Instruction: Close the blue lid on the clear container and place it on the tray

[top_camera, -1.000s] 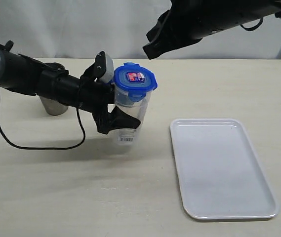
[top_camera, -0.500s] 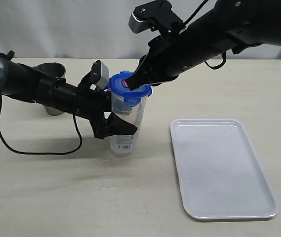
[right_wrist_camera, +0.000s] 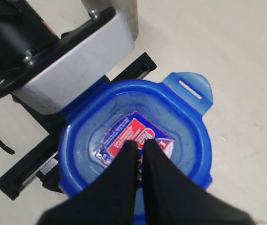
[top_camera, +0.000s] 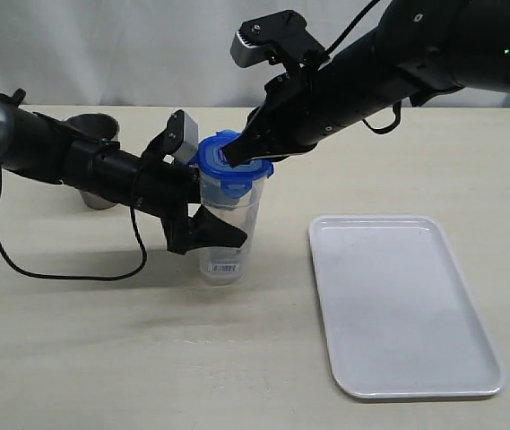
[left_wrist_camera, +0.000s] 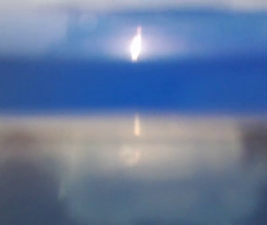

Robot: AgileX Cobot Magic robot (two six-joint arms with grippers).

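The clear container (top_camera: 225, 237) stands upright on the table with the blue lid (top_camera: 208, 167) on its mouth. My left gripper (top_camera: 219, 204) comes in from the left and is shut on the clear container's upper body, one finger on each side. My right gripper (top_camera: 233, 155) reaches down from above, shut, its tips resting on the lid's red sticker (right_wrist_camera: 135, 127). In the right wrist view the lid (right_wrist_camera: 182, 123) fills the middle and one flap tab (right_wrist_camera: 193, 88) sticks outward. The left wrist view is a blur of blue lid (left_wrist_camera: 133, 79) over clear container (left_wrist_camera: 138, 159). The white tray (top_camera: 398, 305) lies to the right.
A steel cup (top_camera: 89, 127) stands behind my left arm at the back left. A black cable (top_camera: 66, 269) loops on the table under that arm. A white curtain closes off the back of the table.
My right arm has come down from the upper right and its shut tips now rest on the lid. The lid sits lower and flatter, and the container has shifted slightly left.
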